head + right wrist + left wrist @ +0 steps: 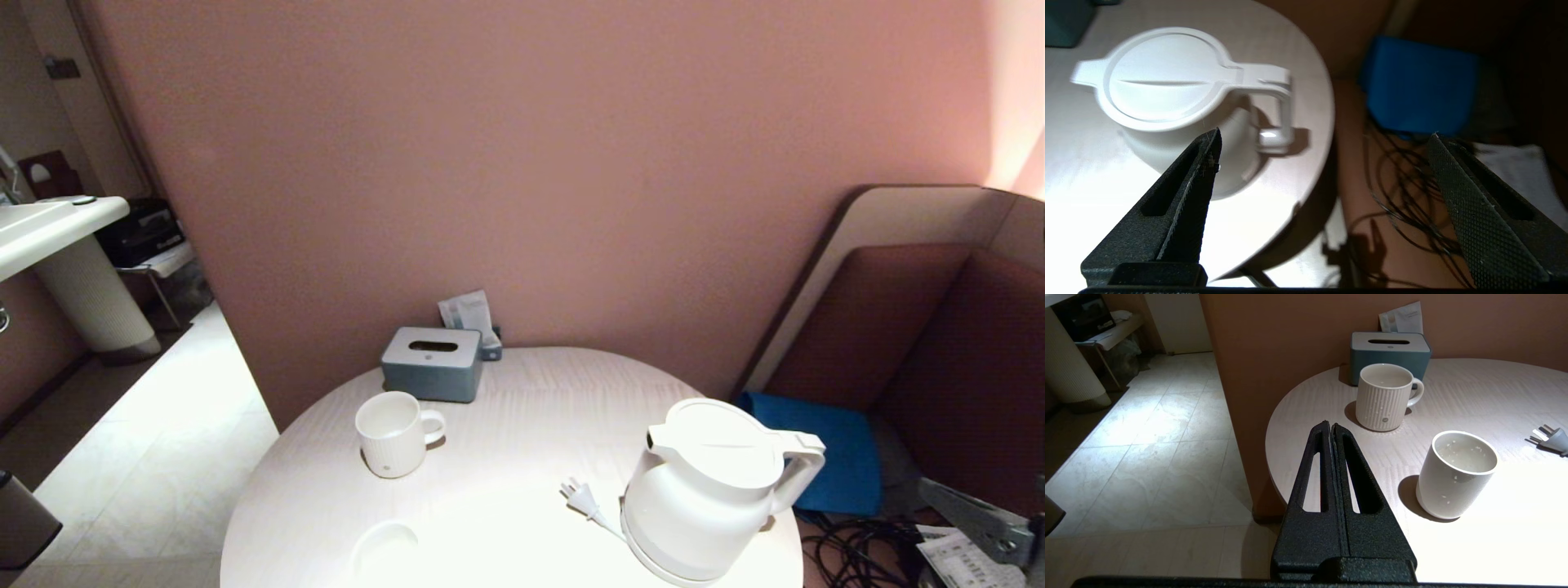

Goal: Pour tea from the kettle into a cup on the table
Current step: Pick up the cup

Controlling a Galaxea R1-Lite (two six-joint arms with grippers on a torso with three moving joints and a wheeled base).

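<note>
The kettle point(709, 490) sits on its round base at the near right edge of the bench point(531, 408), upright, lid on, untouched. Its short spout points toward the bench's left side and its loop handle point(804, 469) sticks out the opposite way, toward the right edge, so the spout-to-handle line runs across the bench, roughly parallel to my near edge. The plug point(578, 495) and its white cord lie loose on the bench just left of the base.

From my right wrist camera, the right pincer point(1323, 139) hangs above and off the bench's right edge, spread wide and holding nothing. One finger lines up over the kettle body and the other hangs out over the floor cables, and the handle falls in the gap between them, ahead of and below the tips. I judge this arm clearly the nearer one, and the grasp depends on coming down and in from the right to close across that handle.

The cup point(1457, 473) stands near the bench's near left edge, empty as far as I can tell, with the ribbed mug point(1386, 396) behind it and a tissue box point(1390, 353) at the far edge. My left pincer point(1329, 426) is pressed shut on nothing, off the bench's left edge near the cup.
</note>
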